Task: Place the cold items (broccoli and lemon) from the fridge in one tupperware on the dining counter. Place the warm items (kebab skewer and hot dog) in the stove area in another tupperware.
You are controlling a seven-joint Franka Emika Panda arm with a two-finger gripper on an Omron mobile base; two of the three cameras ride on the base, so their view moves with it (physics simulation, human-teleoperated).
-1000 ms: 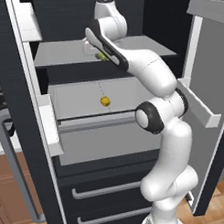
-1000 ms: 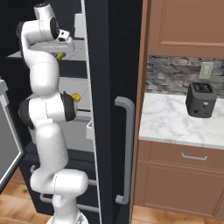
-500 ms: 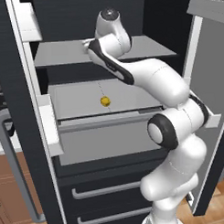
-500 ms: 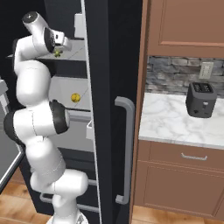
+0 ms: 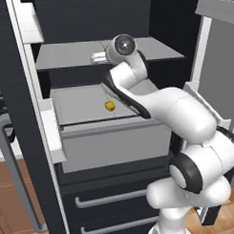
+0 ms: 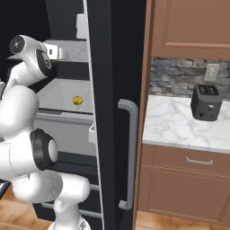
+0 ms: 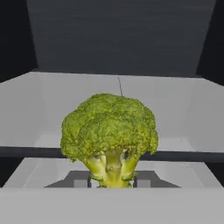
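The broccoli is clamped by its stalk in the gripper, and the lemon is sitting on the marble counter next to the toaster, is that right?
Not quite. The broccoli is clamped by its stalk in the gripper, but the lemon sits inside the fridge on the lower shelf, as the left base view shows, not on the marble counter by the toaster.

Glossy white arm (image 5: 178, 114) (dark joints)

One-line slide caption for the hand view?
Gripper shut on the broccoli stem, head upright before the open fridge's dark interior.
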